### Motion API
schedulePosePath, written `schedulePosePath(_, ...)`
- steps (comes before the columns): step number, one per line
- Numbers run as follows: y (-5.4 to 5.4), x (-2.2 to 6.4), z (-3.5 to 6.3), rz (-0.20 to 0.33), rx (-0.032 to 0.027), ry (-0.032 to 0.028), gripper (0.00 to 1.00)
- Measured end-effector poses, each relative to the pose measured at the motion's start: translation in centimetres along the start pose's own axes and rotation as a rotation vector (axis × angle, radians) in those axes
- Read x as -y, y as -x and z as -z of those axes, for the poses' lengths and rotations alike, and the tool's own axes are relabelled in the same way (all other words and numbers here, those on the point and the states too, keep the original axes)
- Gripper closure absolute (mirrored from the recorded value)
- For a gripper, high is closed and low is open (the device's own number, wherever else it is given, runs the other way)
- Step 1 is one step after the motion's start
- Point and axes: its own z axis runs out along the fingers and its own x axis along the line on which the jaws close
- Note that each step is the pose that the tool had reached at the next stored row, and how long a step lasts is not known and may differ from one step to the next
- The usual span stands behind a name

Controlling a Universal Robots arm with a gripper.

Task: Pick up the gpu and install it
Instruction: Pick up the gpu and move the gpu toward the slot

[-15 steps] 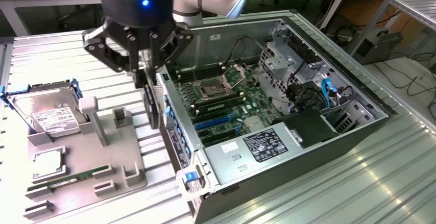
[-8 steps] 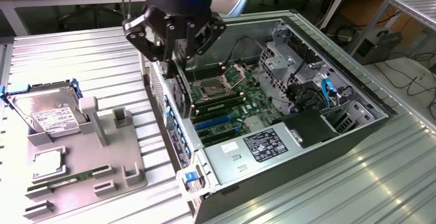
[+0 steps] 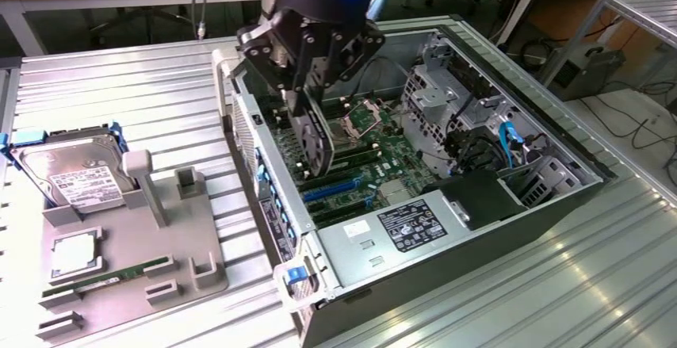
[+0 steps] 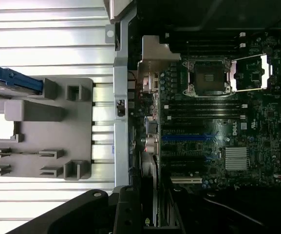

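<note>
Now inside the open case
Gripper closed on the gpu, card on edge above the motherboard

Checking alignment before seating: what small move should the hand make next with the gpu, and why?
Probably ease across and turn to line the card up with its slot: the hand holds the gpu edge-down, its lower edge apparently well above the motherboard, off to the side of the blue slot and crosswise to it, not yet seated.

The ribbed metal table carried the open computer case under the jaws of the gripper, and a grey parts holder well aside.
</note>
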Motion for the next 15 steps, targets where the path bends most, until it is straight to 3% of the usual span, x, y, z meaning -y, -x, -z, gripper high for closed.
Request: schedulePosePath(15, 7.8, -1.78, -3.11, 0.000, -0.0001, -0.0078, 0.74)
